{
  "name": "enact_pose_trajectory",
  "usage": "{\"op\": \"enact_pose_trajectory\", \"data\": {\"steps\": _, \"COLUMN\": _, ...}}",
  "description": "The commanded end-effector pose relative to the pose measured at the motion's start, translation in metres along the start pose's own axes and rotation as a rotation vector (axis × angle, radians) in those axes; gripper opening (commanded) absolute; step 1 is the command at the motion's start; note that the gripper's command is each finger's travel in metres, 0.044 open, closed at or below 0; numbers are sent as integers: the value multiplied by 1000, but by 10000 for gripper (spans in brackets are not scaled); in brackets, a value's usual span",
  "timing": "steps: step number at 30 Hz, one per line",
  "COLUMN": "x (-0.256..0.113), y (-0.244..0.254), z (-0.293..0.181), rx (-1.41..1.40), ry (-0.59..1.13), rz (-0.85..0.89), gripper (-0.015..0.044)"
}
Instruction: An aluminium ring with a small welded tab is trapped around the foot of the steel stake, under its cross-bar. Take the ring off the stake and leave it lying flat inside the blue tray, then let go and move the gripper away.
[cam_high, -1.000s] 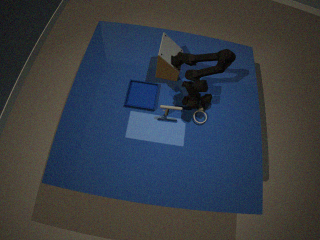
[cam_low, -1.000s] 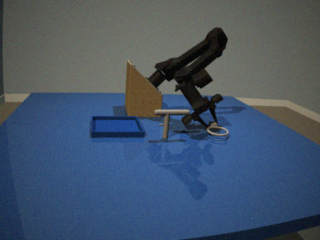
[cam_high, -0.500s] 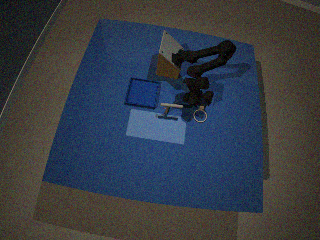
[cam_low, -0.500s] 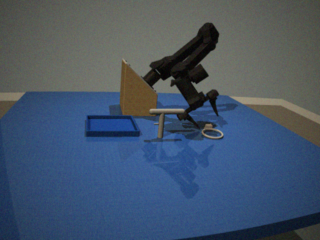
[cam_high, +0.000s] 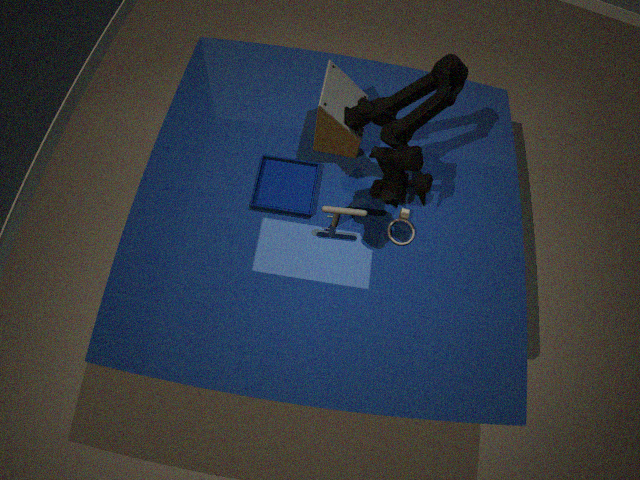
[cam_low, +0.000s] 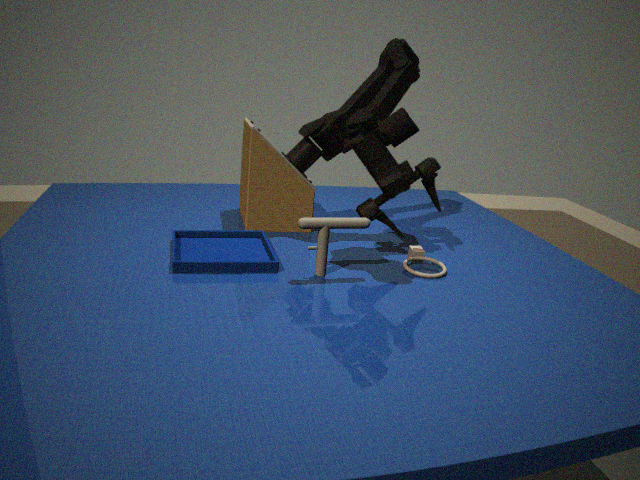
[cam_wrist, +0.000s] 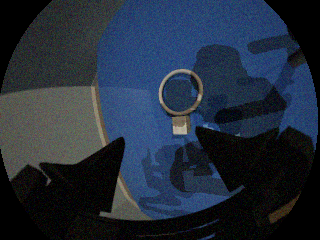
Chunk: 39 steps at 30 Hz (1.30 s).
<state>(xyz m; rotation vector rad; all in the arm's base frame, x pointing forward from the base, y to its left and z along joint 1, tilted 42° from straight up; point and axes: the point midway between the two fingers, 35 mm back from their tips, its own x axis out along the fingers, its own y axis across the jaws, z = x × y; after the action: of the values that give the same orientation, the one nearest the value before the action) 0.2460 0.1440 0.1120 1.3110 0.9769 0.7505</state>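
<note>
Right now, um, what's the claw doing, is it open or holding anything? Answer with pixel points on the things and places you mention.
Claw (cam_high: 397, 200) (cam_low: 424, 226) (cam_wrist: 160, 135): open wide, holding nothing.

No lettering, label, brand, number or sign can be read anywhere, whether at the centre of the frame or towards its edges

Ring laid flat on the table (cam_high: 310, 335) (cam_low: 258, 387), off the stake.
The stake (cam_high: 334, 223) (cam_low: 321, 253) is flanked by the tray (cam_high: 285, 212) (cam_low: 224, 267) and, on its opposite side, the ring (cam_high: 389, 236) (cam_low: 424, 276) (cam_wrist: 161, 97).
</note>
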Motion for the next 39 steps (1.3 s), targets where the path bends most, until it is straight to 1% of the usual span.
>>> {"op": "enact_pose_trajectory", "data": {"steps": 1, "x": 0, "y": -1, "z": 0, "rx": 2, "ry": -2, "rz": -1, "gripper": 440}}
{"op": "enact_pose_trajectory", "data": {"steps": 20, "x": 0, "y": -1, "z": 0, "rx": 2, "ry": -2, "rz": -1, "gripper": 440}}
{"op": "enact_pose_trajectory", "data": {"steps": 23, "x": 5, "y": -2, "z": 6, "rx": -2, "ry": -5, "rz": -30, "gripper": 361}}
{"op": "enact_pose_trajectory", "data": {"steps": 29, "x": 21, "y": -4, "z": 21, "rx": -26, "ry": 1, "rz": -161, "gripper": 204}}
{"op": "enact_pose_trajectory", "data": {"steps": 39, "x": 33, "y": -4, "z": 23, "rx": -62, "ry": 80, "rz": -415, "gripper": 200}}
